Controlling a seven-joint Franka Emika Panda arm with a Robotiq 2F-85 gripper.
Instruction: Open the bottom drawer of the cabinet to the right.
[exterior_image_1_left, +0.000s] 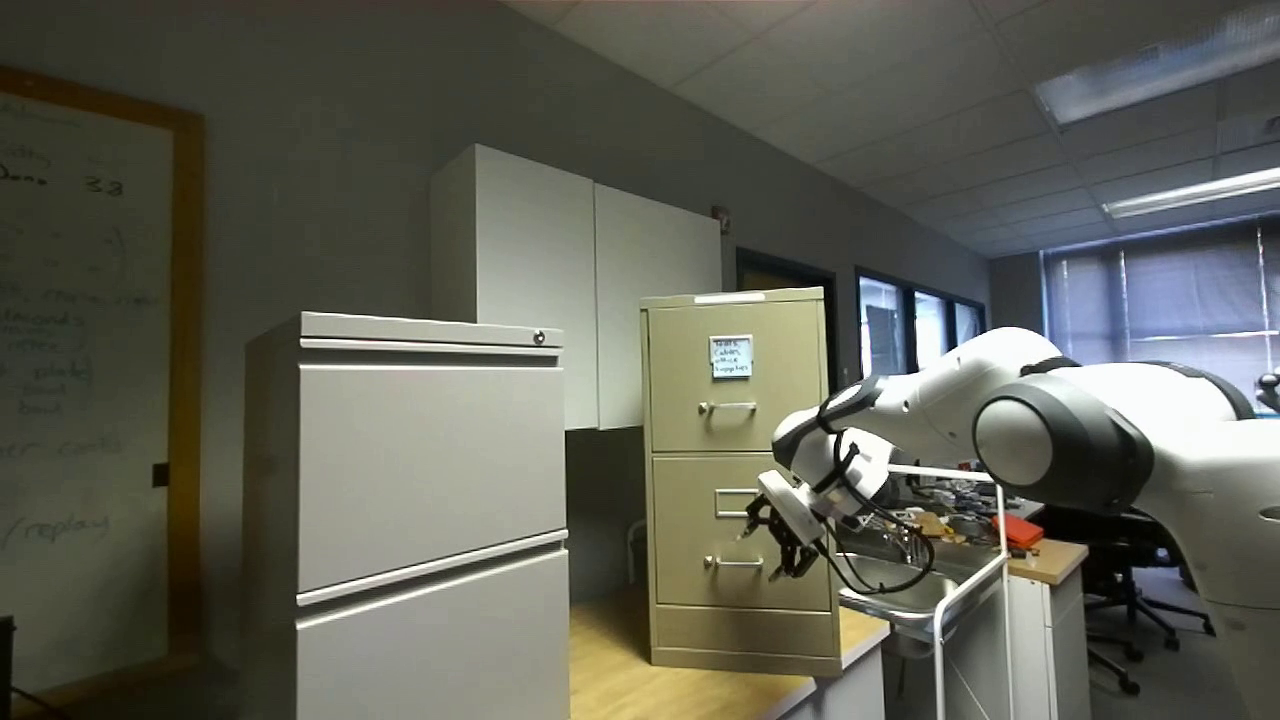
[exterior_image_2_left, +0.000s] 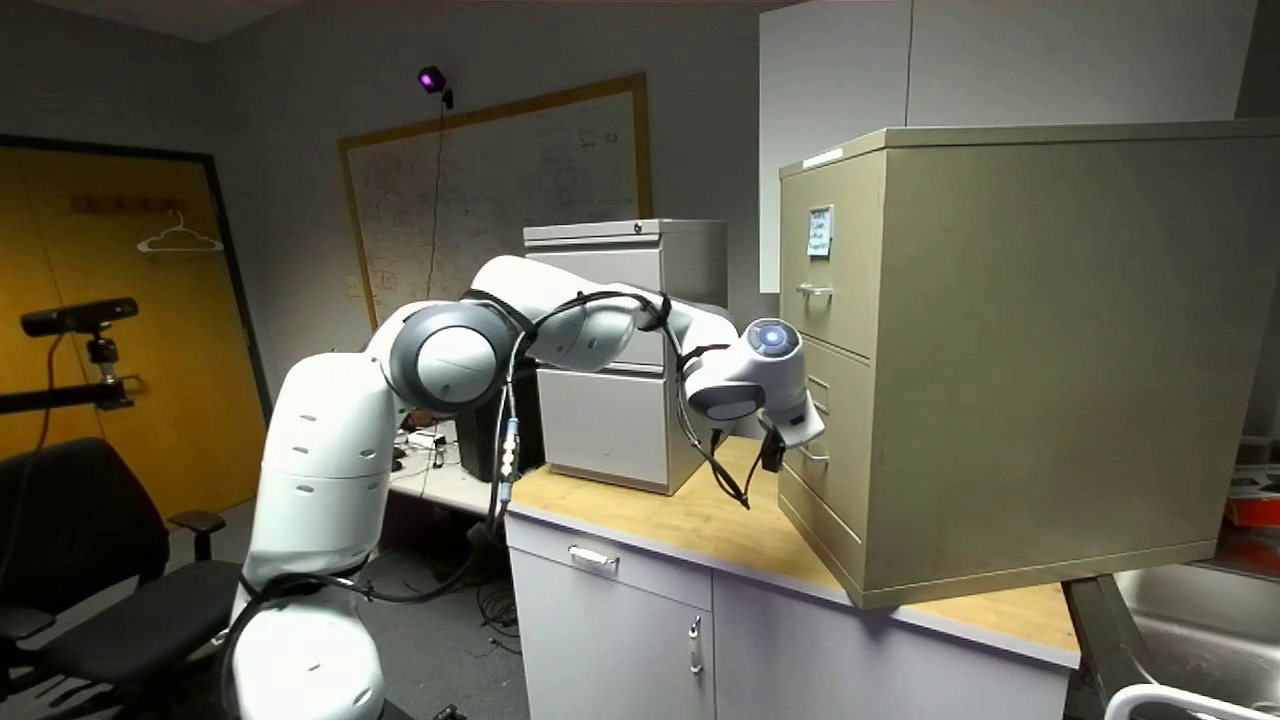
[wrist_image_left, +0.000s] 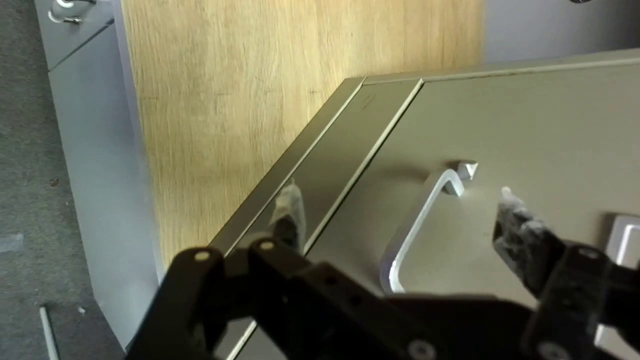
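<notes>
Standing wide apart, the fingers (wrist_image_left: 289, 207) of the gripper (wrist_image_left: 398, 194) pinch nothing; in the wrist view the handle (wrist_image_left: 415, 220) shows in the gap between them. Depth is hard to judge from there, so whether the tips reach past the handle cannot be told. It slants across the gap: a small turn should square the grip, then a slow advance, halting before the tips bump the bottom drawer (wrist_image_left: 530, 125), a firm close and a straight pull outward. The metal stub (wrist_image_left: 467, 170) by the handle's end may be a latch and might need working first. That drawer is closed, the lower front of the tan cabinet (exterior_image_2_left: 1060, 360), which stands on the wooden counter (exterior_image_2_left: 650, 520); a hard tug might drag the whole body along. Above it, the top drawer (exterior_image_1_left: 736, 390) is closed too and bears a handwritten label (exterior_image_1_left: 731, 356); what either holds is out of sight. Well apart on the same counter, the pale grey cabinet (exterior_image_1_left: 430, 450) has both its drawers closed.
</notes>
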